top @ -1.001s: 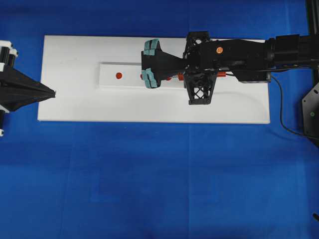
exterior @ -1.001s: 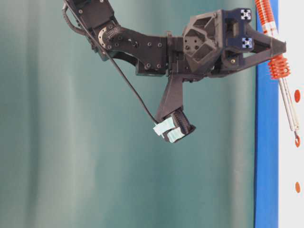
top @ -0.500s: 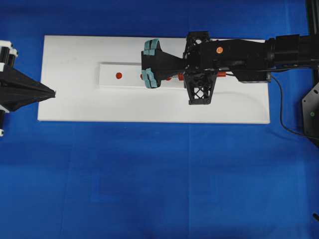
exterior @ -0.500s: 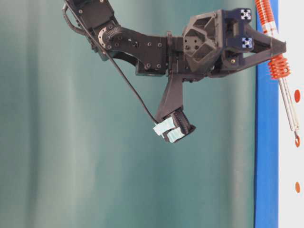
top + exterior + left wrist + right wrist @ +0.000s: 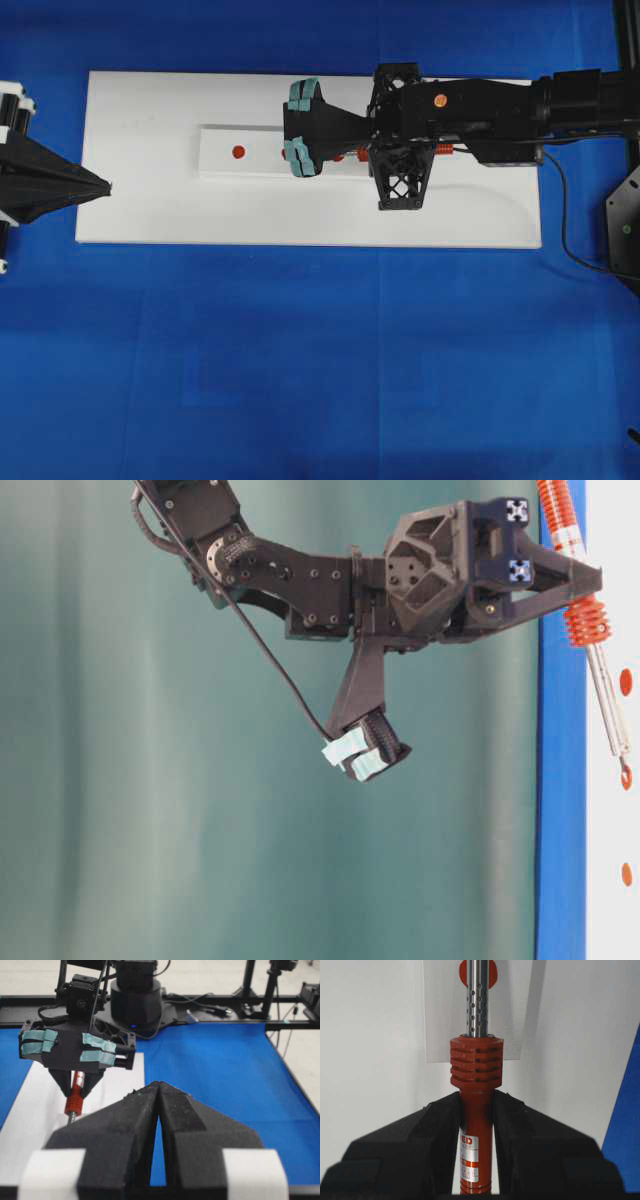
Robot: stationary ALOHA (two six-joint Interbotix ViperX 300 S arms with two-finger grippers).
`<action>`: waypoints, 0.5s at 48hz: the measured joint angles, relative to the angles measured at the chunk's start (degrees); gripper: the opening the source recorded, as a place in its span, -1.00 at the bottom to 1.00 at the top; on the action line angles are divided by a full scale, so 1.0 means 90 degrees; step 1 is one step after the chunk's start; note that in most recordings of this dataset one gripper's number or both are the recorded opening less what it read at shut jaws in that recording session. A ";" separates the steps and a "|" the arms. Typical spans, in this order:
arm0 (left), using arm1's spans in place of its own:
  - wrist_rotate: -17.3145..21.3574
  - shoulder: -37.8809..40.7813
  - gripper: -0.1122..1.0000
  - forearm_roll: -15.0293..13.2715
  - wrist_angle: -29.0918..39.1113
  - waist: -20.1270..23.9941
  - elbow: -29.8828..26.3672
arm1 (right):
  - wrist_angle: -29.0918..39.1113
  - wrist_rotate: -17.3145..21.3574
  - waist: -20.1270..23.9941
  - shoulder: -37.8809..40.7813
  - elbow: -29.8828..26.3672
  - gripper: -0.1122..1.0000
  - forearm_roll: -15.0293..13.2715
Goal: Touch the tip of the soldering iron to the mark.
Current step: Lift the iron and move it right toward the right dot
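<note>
irons: 1, soldering iron [image 5: 475,1125] clamped in right pincer [image 5: 476,1110] | tip [image 5: 625,773] on middle mark [image 5: 626,778] | red marks: 3 | left pincer [image 5: 159,1091] closed, empty, at 9 o'clock over white board's left edge

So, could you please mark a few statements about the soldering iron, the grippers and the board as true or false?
1. The right gripper is shut on the soldering iron. True.
2. The left gripper holds a tool. False: it is shut and holds nothing.
3. The iron lies flat on the blue cloth. False: it is held over the white board.
4. Red dots mark a strip on the board. True.
</note>
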 measured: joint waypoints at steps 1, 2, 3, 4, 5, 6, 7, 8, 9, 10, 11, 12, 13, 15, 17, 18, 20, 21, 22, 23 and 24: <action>0.0000 0.0000 -0.80 -0.0010 0.0000 0.0000 0.0000 | 0.0010 0.0010 0.0000 -0.0020 -0.0020 -0.68 0.0000; 0.0000 0.0000 -0.80 -0.0010 -0.0010 0.0000 0.0000 | 0.0029 0.0010 0.0000 -0.0020 -0.0029 -0.68 0.0000; 0.0000 0.0000 -0.80 -0.0010 0.0000 0.0010 0.0000 | 0.0049 0.0010 0.0000 -0.0039 -0.0049 -0.68 0.0000; 0.0000 0.0000 -0.80 0.0000 0.0000 0.0000 0.0000 | 0.0078 0.0020 0.0010 -0.0068 -0.0068 -0.68 0.0000; -0.0010 0.0000 -0.80 0.0000 0.0000 0.0000 0.0000 | 0.0107 0.0020 0.0010 -0.0107 -0.0088 -0.68 -0.0010; -0.0010 0.0000 -0.80 -0.0010 0.0000 0.0000 0.0000 | 0.0137 0.0020 0.0000 -0.0146 -0.0107 -0.68 -0.0010; -0.0020 0.0000 -0.80 -0.0010 0.0000 0.0000 0.0000 | 0.0166 0.0020 0.0000 -0.0195 -0.0137 -0.68 -0.0010; -0.0029 0.0000 -0.80 -0.0010 0.0000 0.0000 0.0000 | 0.0195 0.0020 0.0010 -0.0254 -0.0166 -0.68 -0.0010; -0.0039 0.0000 -0.80 -0.0010 0.0000 0.0000 0.0000 | 0.0234 0.0020 0.0010 -0.0312 -0.0205 -0.68 -0.0010; -0.0049 0.0000 -0.80 -0.0010 0.0000 0.0000 0.0000 | 0.0264 0.0020 0.0010 -0.0371 -0.0234 -0.68 -0.0010; -0.0049 0.0000 -0.80 0.0000 0.0020 0.0000 0.0000 | 0.0303 0.0010 0.0010 -0.0420 -0.0273 -0.68 -0.0010; -0.0049 0.0000 -0.80 0.0000 0.0020 0.0000 0.0000 | 0.0332 0.0020 0.0010 -0.0469 -0.0303 -0.68 -0.0020; -0.0059 0.0000 -0.80 -0.0010 0.0029 0.0000 0.0000 | 0.0371 0.0020 0.0010 -0.0527 -0.0342 -0.68 -0.0020; -0.0068 0.0000 -0.80 -0.0010 0.0049 0.0000 0.0000 | 0.0439 0.0020 0.0010 -0.0635 -0.0410 -0.68 -0.0029; -0.0068 0.0000 -0.80 -0.0010 0.0049 0.0000 0.0000 | 0.0498 0.0020 0.0010 -0.0723 -0.0488 -0.68 -0.0059; -0.0068 0.0000 -0.80 -0.0010 0.0059 0.0000 0.0000 | 0.0537 0.0010 0.0010 -0.0771 -0.0527 -0.68 -0.0068; -0.0068 0.0000 -0.80 0.0000 0.0059 0.0000 0.0000 | 0.0596 0.0020 0.0010 -0.0840 -0.0586 -0.68 -0.0098; -0.0068 0.0000 -0.80 0.0000 0.0059 0.0000 0.0000 | 0.0625 0.0020 0.0010 -0.0869 -0.0615 -0.68 -0.0107; -0.0068 0.0000 -0.80 -0.0010 0.0059 0.0000 0.0000 | 0.0664 0.0020 0.0010 -0.0889 -0.0645 -0.68 -0.0127; -0.0068 0.0000 -0.80 -0.0010 0.0068 0.0000 0.0000 | 0.0703 0.0020 0.0010 -0.0908 -0.0664 -0.68 -0.0137; -0.0068 0.0000 -0.80 -0.0010 0.0068 0.0000 0.0000 | 0.0732 0.0020 0.0020 -0.0918 -0.0693 -0.68 -0.0146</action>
